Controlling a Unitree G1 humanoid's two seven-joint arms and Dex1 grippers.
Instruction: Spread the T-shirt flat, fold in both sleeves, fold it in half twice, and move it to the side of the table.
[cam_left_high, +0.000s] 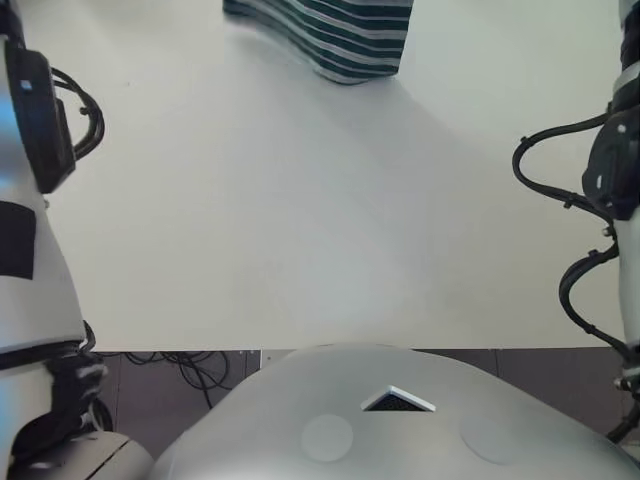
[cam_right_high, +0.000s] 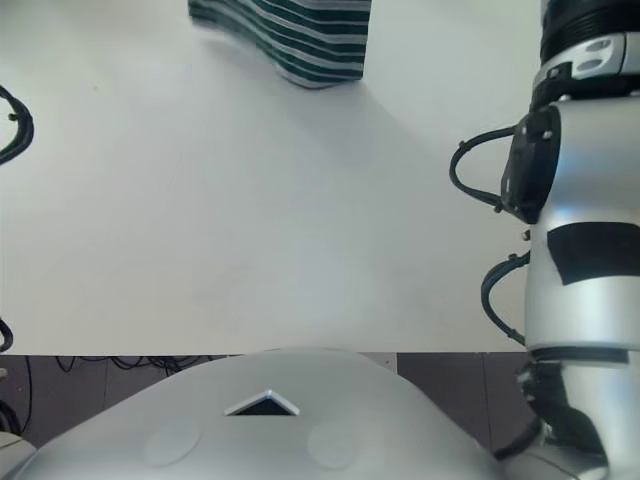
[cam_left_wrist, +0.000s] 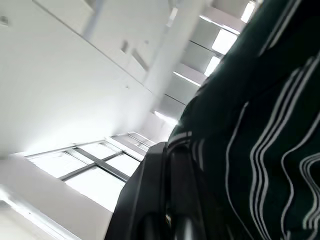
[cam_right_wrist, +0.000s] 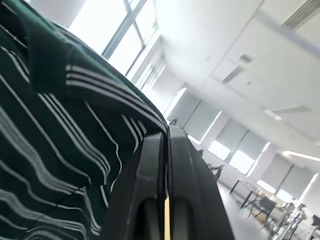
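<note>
A plain white matte tabletop (cam_left_high: 300, 220) is seen across the middle of the head views, with dark floor (cam_left_high: 500, 358) and tangled black cables (cam_left_high: 195, 368) shown below its near edge at the lower left. A bright room with large windows (cam_left_wrist: 95, 165) and a white panelled ceiling (cam_right_wrist: 225, 40) is seen from the wrists. One dark green, white-striped cloth T-shirt (cam_left_high: 340, 35) is counted, hanging at the upper middle of the frame with its lower edge down by the tabletop, and two grippers are counted, the left gripper (cam_left_wrist: 167, 160) and the right gripper (cam_right_wrist: 165, 150), each clamped on an edge of the T-shirt.
</note>
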